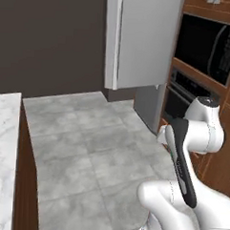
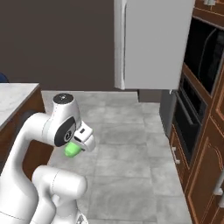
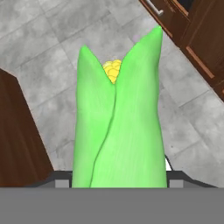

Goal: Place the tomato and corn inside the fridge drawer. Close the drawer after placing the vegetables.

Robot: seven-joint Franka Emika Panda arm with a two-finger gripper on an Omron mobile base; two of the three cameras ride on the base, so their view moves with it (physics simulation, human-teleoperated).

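Hand view observations: the corn stands lengthwise between the gripper's finger positions, its bright green husk split at the far end to expose a small patch of yellow kernels. The finger tips themselves show on either side of the husk at the bottom of the view, and the corn sits fixed directly ahead of the camera, consistent with the gripper clamped on it. Beyond the corn lies grey tiled floor, with a dark brown cabinet side at left and brown lower cabinets with a metal handle at upper right.

Right base view: the white arm is folded close to the base, and the green end of the corn protrudes below the wrist, held above the floor and near the marble-topped counter at left. A tall light-grey fridge door stands ahead, beside a built-in black oven set in wooden cabinetry.

Left base view: the arm's elbow and dark-trimmed link occupy the lower right, and the hand cannot be made out. The fridge door is seen ahead, above the tiles.
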